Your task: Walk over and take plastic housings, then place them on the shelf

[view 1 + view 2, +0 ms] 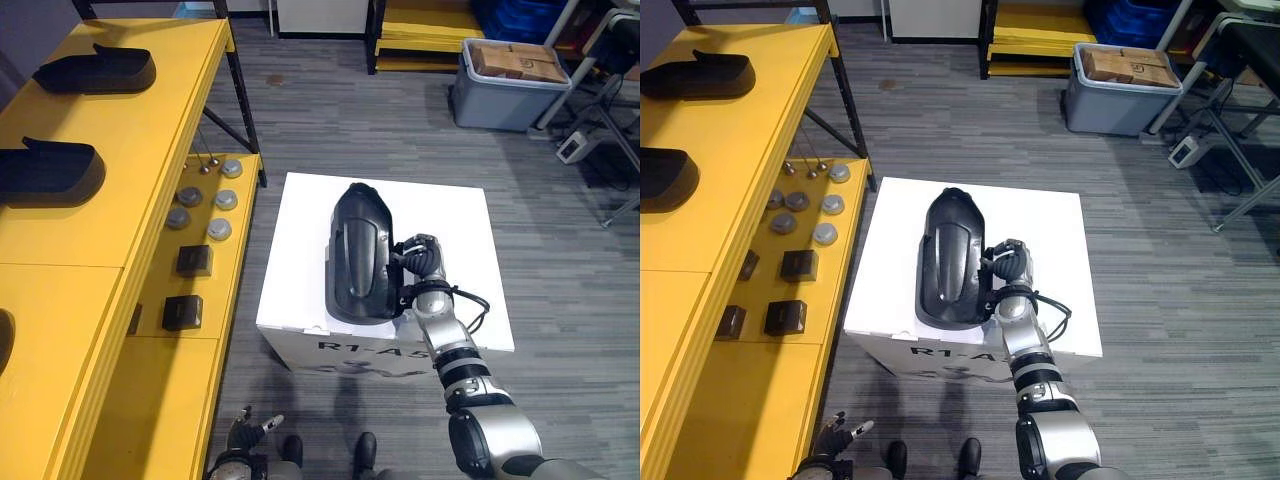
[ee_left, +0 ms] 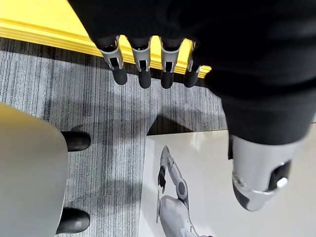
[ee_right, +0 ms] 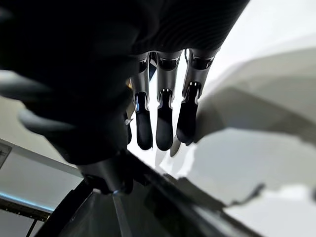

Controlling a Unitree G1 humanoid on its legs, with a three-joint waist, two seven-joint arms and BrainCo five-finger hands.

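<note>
A long black plastic housing (image 1: 358, 255) lies on the white box table (image 1: 455, 225), its length running away from me. My right hand (image 1: 424, 262) is pressed against the housing's right rim, near its middle. In the right wrist view its fingers (image 3: 163, 123) reach out nearly straight over the white top, and the housing's dark edge (image 3: 163, 207) lies just under them. My left hand (image 1: 243, 432) hangs low beside the yellow shelf, fingers (image 2: 143, 69) straight and holding nothing. Two more black housings (image 1: 95, 68) (image 1: 50, 172) rest on the yellow shelf's top (image 1: 150, 130) at the left.
The shelf's lower level (image 1: 215, 290) carries several grey discs (image 1: 220, 229) and four black blocks (image 1: 183, 312). A grey bin (image 1: 500, 100) holding a cardboard box stands at the far right, next to metal stands. Grey carpet lies between the table and the shelf.
</note>
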